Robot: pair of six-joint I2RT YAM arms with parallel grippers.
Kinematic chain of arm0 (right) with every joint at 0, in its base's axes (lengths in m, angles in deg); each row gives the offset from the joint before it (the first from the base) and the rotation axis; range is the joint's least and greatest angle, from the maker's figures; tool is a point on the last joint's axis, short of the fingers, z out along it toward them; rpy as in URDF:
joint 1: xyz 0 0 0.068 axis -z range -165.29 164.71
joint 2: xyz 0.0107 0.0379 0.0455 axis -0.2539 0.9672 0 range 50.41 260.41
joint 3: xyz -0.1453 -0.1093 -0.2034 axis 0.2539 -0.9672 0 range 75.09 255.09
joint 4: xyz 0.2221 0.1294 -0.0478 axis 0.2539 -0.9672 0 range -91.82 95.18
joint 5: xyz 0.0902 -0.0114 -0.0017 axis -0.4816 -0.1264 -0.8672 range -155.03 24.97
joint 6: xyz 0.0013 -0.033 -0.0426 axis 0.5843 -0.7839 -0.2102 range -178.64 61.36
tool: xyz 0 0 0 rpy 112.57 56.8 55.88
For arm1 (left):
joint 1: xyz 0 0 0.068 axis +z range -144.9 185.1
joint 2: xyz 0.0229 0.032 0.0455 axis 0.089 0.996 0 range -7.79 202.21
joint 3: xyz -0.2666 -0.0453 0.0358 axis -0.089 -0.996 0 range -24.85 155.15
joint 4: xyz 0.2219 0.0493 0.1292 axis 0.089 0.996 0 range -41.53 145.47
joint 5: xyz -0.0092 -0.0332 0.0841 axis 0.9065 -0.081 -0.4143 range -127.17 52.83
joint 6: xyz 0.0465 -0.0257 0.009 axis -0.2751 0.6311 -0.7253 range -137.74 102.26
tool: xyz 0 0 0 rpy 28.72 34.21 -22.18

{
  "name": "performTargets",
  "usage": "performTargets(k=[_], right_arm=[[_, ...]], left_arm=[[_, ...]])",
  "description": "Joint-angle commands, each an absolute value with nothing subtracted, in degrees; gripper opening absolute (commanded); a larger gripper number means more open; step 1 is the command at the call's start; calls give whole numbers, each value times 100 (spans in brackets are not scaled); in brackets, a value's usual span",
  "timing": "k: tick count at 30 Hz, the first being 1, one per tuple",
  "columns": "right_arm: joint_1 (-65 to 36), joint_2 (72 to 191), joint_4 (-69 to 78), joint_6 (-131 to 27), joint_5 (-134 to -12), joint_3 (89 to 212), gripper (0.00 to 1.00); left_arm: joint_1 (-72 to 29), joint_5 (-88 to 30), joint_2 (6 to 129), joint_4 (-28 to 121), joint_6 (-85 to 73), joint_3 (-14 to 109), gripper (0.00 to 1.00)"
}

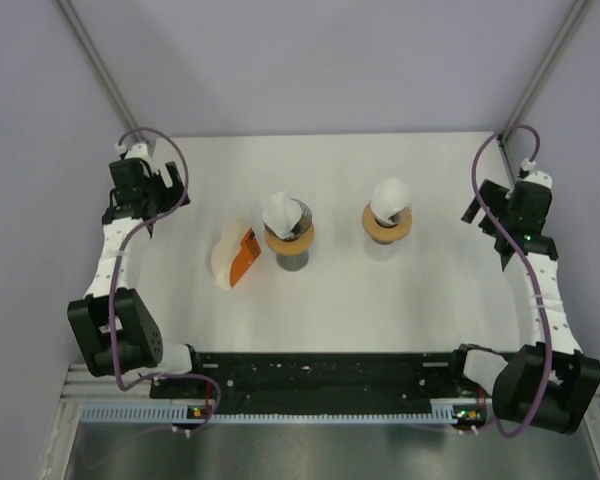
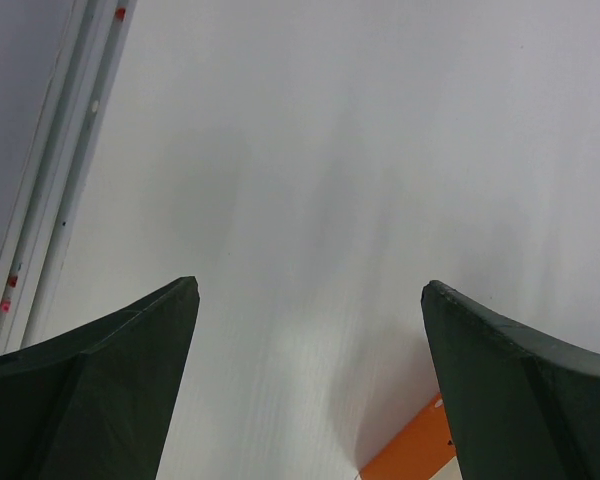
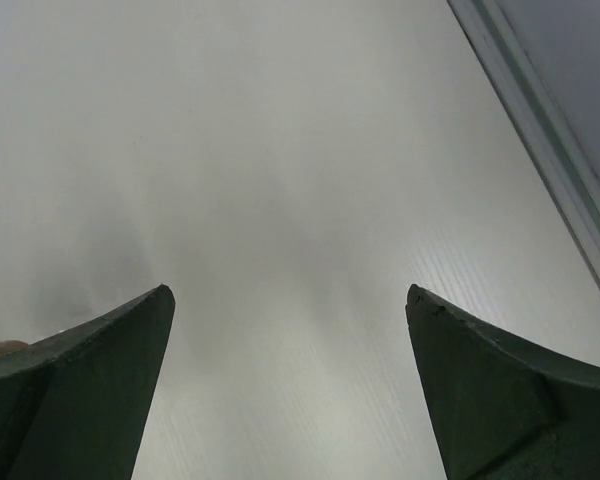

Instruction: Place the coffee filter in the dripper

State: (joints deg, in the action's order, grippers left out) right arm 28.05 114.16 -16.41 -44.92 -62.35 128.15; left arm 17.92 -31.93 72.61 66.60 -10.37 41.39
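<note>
Lavender walls close round a white worktop (image 1: 330, 300), and everything that matters sits near its middle. One dripper (image 1: 288, 240) stands on a dark cylindrical base a little left of centre. A white coffee filter (image 1: 283, 212) rises from its mouth (it looks crumpled rather than neatly seated, as far as the overhead view lets one judge). A second dripper (image 1: 388, 226), with a wooden collar, stands apart from it toward the right edge and also has something white on top. Whether that is another filter or part of the dripper itself, I cannot tell. An orange-and-white filter pack (image 1: 235, 258) lies just beside the first dripper, on its left-edge side.

By my reading the placing is as good as done: the filter is in the dripper and neither gripper holds anything. What may be left is pressing the paper down so that it lies against the cone, if that is wanted at all.

The left arm runs up along the left edge, with its wrist near the far-left corner. The right arm mirrors it along the right edge. Both are well apart from the drippers. The left gripper (image 2: 310, 288) has its jaws wide apart, with only bare worktop between them (an orange corner of the pack shows at the bottom of its view). The right gripper (image 3: 288, 291) is spread just as wide over bare surface, clamped on nothing.
</note>
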Motion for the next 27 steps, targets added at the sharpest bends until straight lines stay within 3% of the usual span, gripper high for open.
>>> performTargets(k=[1, 14, 27], right_arm=[[2824, 10957, -266, -4405, -6099, 12056, 99], [2816, 10798, 1106, -4282, -6257, 10701, 99], [2824, 10745, 1915, -4273, -6397, 10111, 99]], left_arm=[[1794, -3278, 7289, 5674, -1001, 3590, 99], [1785, -2794, 7035, 4356, -482, 2192, 99], [1767, -2346, 7035, 3933, -702, 1708, 99]])
